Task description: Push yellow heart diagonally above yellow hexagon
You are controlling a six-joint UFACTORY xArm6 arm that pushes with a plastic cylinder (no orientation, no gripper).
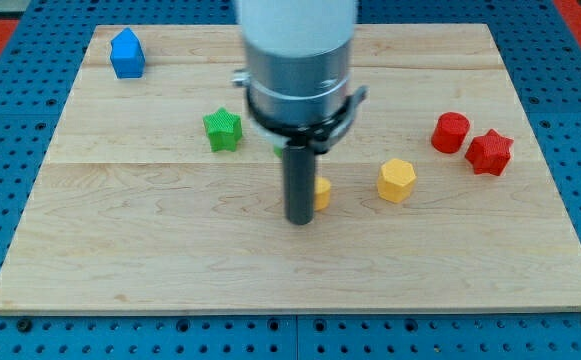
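Tip [300, 219] down on wooden board [150, 250], pressed against left side of yellow block [322, 193], likely yellow heart, mostly hidden behind rod. Yellow hexagon [397, 180] near, toward view's right. Green star [223, 130] toward upper left, well apart from tip.

Brightness: bright, even light across the pale wooden counter [170, 260].
Shadows: soft and short, hugging each block's base; a faint dark patch under my tip [299, 220].
Glare: mild sheen on the arm's white housing [298, 25] at top centre.
Blur: the housing and its metal collar [298, 95] look soft; blocks stay fairly sharp.
Distortion: counter edges taper toward the frame's top.
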